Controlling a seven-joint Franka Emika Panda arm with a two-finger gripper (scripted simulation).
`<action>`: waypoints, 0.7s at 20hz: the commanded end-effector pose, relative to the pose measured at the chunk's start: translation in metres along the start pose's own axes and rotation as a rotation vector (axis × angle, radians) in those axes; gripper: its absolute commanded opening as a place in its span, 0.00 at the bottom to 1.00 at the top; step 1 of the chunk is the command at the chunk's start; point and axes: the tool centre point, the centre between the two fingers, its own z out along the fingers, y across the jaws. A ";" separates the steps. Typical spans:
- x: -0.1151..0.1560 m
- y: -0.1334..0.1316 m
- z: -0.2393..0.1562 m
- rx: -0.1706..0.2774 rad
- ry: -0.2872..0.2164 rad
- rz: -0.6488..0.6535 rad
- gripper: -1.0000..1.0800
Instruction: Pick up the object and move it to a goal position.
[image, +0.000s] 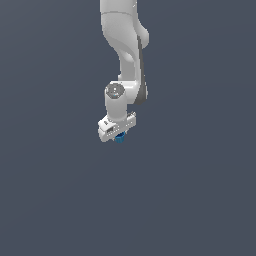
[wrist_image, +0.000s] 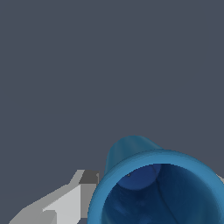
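Note:
The object is a small bright blue cup. In the exterior view only a sliver of the cup (image: 120, 138) shows under the white gripper (image: 119, 136), at the end of the white arm hanging from the top. In the wrist view the cup (wrist_image: 157, 183) fills the near corner with its open mouth facing the camera, and one grey-white finger (wrist_image: 72, 201) lies against its side. The other finger is hidden behind the cup. The gripper looks shut on the cup. Whether the cup rests on the surface or hangs above it I cannot tell.
A plain dark grey surface (image: 190, 200) fills both views. No other object, marker or edge shows.

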 end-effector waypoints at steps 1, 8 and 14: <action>0.000 0.000 0.001 0.000 0.000 0.000 0.00; 0.000 0.000 0.001 0.000 0.000 0.000 0.00; 0.001 0.004 -0.001 -0.001 0.001 0.000 0.00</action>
